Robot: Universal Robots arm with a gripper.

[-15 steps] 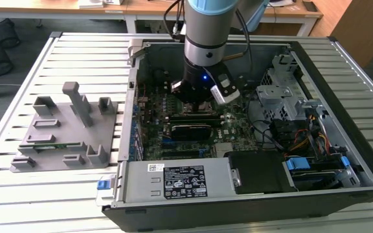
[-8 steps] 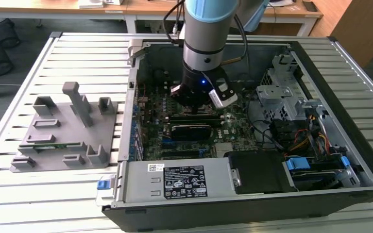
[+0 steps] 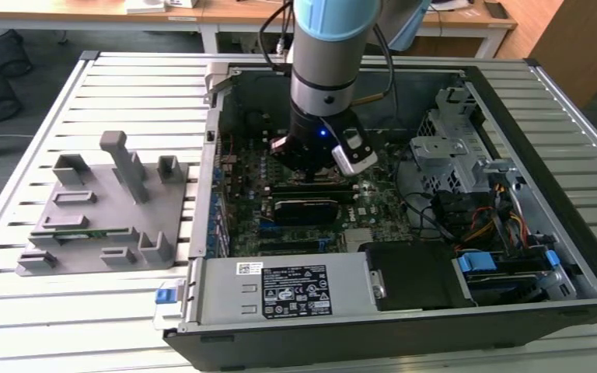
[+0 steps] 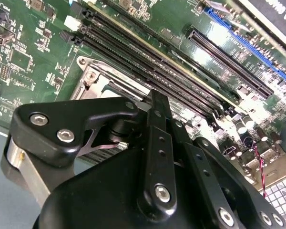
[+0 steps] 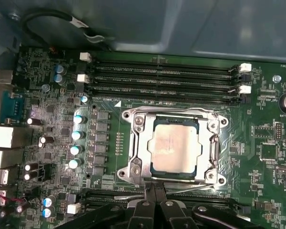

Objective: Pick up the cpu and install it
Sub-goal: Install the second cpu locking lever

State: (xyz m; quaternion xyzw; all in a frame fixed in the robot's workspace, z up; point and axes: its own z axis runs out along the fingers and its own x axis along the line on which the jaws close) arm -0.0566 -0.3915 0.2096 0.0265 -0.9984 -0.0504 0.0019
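Note:
The cpu (image 5: 174, 145), a shiny silver-grey square chip, lies flat inside the socket's metal frame (image 5: 133, 148) on the green motherboard. In the first wrist view my gripper (image 5: 155, 188) hovers at the socket's edge, its two black fingers pressed together and shut with nothing visible between them. The second wrist view shows the gripper (image 4: 157, 102) reaching over one corner of the socket frame (image 4: 93, 78). In the exterior view the gripper (image 3: 310, 177) hangs low inside the open computer case (image 3: 547, 101), over the middle of the board.
Black memory slots (image 5: 167, 78) run along two opposite sides of the socket. A grey fixture plate (image 3: 106, 210) holding a green memory stick (image 3: 75, 233) lies on the exterior view's left. The power supply (image 3: 288, 291), drive cage (image 3: 454, 155) and cables (image 3: 485, 225) crowd the case.

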